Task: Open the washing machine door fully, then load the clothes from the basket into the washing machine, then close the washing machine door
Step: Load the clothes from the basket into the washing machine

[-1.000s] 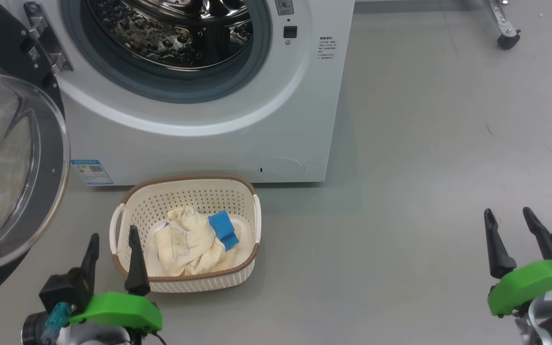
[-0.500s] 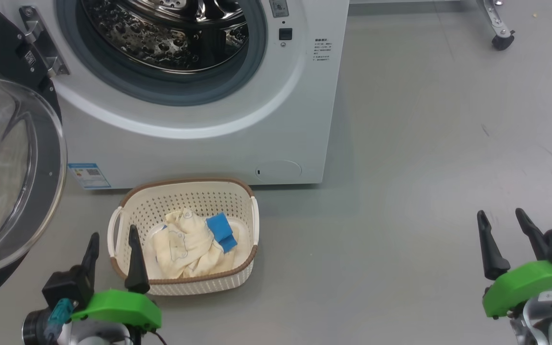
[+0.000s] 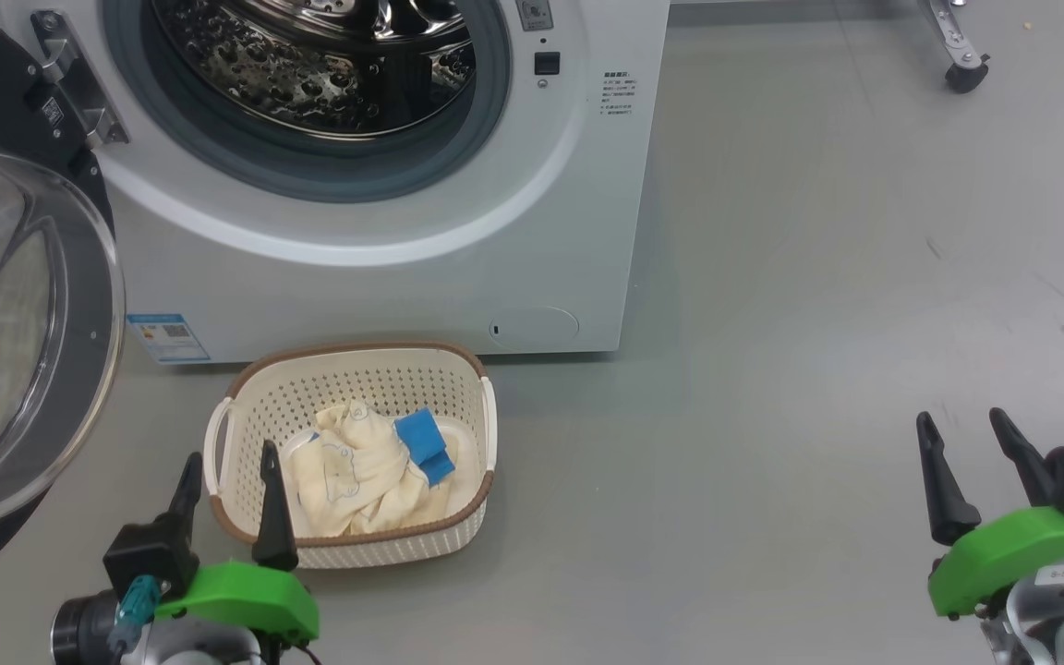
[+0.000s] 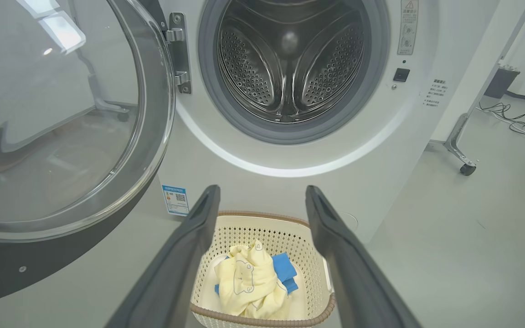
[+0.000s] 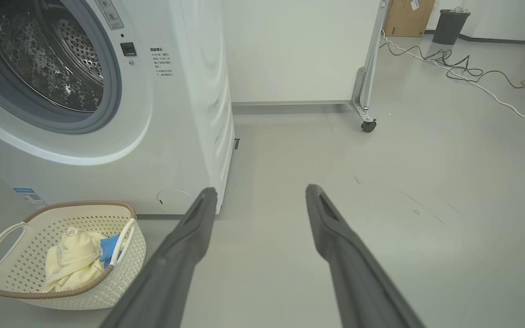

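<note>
The washing machine is a big white front-loader standing on the grey floor. Its round opening is ringed by a grey rubber gasket, and the perforated, shiny steel drum shows through it. A blue label sticker sits low on the left of its front. The washing machine door is swung wide open to the left on a metal hinge. It has a broad glossy black rim around a bulging clear glass bowl. The basket stands on the floor just in front of the machine, below the opening. It is small, rectangular and cream-white, with perforated sides, a brown woven-look rim and a white handle at each end. The clothes lie crumpled in its bottom: pale cream-yellow cloth with faint line-drawn prints and a bright blue patch on the right side of the heap. The left end effector is at the basket's near left corner with its two dark fingers spread wide and holding nothing; in the left wrist view they frame the clothes. The right end effector is well apart from the basket, over bare floor to the right, its fingers also spread wide and holding nothing.
</note>
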